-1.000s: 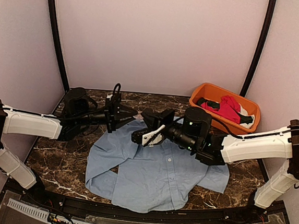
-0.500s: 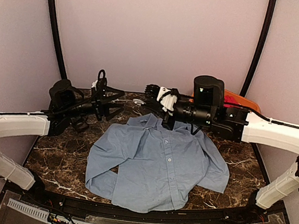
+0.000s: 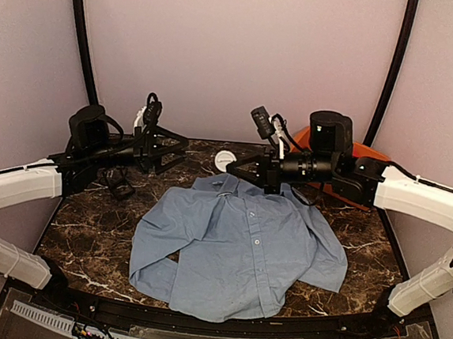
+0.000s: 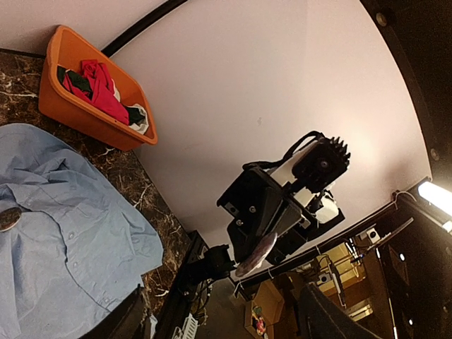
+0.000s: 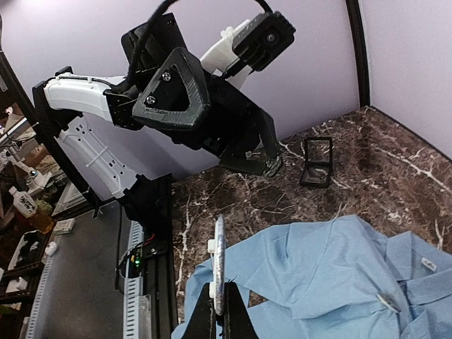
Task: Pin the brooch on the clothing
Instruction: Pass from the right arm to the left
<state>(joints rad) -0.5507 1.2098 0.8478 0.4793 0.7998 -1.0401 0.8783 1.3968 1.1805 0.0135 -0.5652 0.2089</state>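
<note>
Brooch (image 4: 8,219) sits on the blue shirt (image 3: 235,250) by the collar (image 3: 222,183), shirt flat on the surface (image 3: 87,221). Left end effector (image 3: 179,151) wide open, empty. Right end effector (image 5: 219,300) clamped on a thin pale disc (image 5: 219,256).

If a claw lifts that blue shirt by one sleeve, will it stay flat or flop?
Likely floppy: the shirt lies in soft folds and wrinkles on the table, so the lifted part would probably drape and drag the rest. It looks thin, so probably light. Pushed, it would likely bunch up rather than slide whole.
</note>
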